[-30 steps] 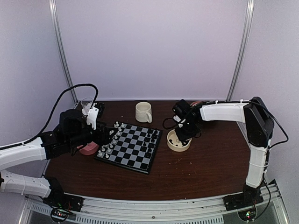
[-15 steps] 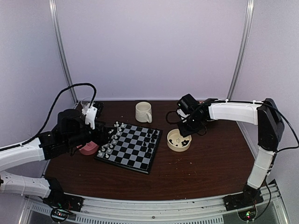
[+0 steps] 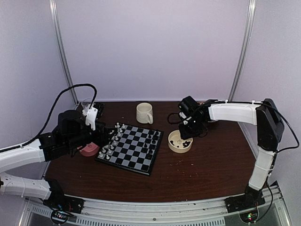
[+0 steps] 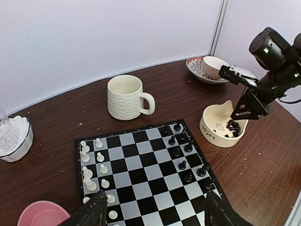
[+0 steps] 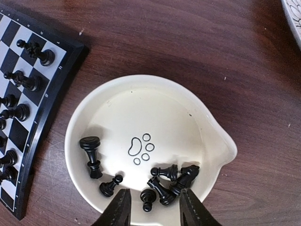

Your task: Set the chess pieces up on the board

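Note:
The chessboard lies left of centre. Several white pieces stand on its left two columns and several black pieces on its right side. More black pieces lie loose in a cream paw-print bowl just right of the board. My right gripper is open and empty, hovering over the bowl's back right rim. My left gripper is open wide and empty, well above the board's near edge. Both grippers show from above, left gripper, right gripper.
A cream mug stands behind the board. A pink bowl sits left of it, under my left arm. A white dish with a clear glass in it is at the back left. A patterned dish with a cup is at the back right.
My right gripper has risen out of the cream bowl and is still moving. My left arm has barely moved.

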